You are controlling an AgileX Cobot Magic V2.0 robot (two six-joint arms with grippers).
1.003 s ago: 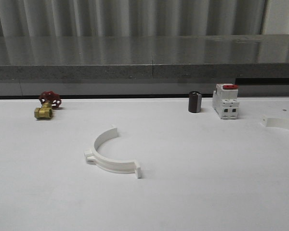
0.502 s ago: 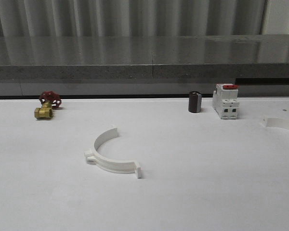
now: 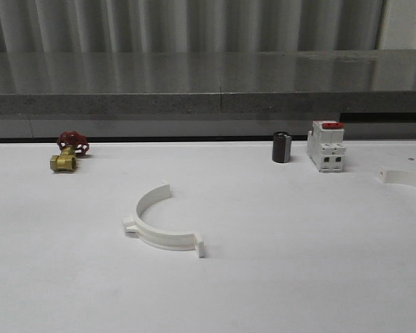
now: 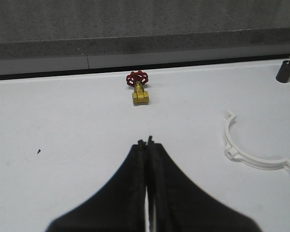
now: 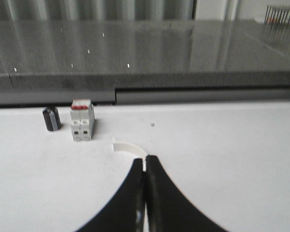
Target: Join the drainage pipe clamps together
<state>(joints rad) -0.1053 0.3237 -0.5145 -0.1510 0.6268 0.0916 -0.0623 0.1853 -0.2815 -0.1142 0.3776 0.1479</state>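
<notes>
A: Clamp half one (image 3: 158, 222) lies flat near the middle of the white table (image 3: 298, 277), its arc bowed toward the robot and the left, small square tabs at both ends. The left wrist view has the same piece (image 4: 253, 147) off to one side, nothing touching it.

B: Second half?

A: Clamp half two (image 3: 407, 177) sits at the right edge of the front view, cut off by the frame. Right wrist view: a short white curve of it (image 5: 129, 146) just beyond the fingertips, mostly hidden behind them. The two halves lie well apart, not joined.

B: Claws?

A: Left gripper (image 4: 148, 143) clenched, black fingers pressed together, grasping nothing, above bare table. Right gripper (image 5: 145, 158) likewise pressed closed and empty; its tips do not touch the clamp half.

B: Other items?

A: Brass valve with red handwheel (image 3: 69, 152) at far left near the back edge. Small dark cylinder (image 3: 281, 147) just beside a white breaker with red top (image 3: 325, 146) at far right. Grey stone ledge (image 3: 194, 90) behind the table
</notes>
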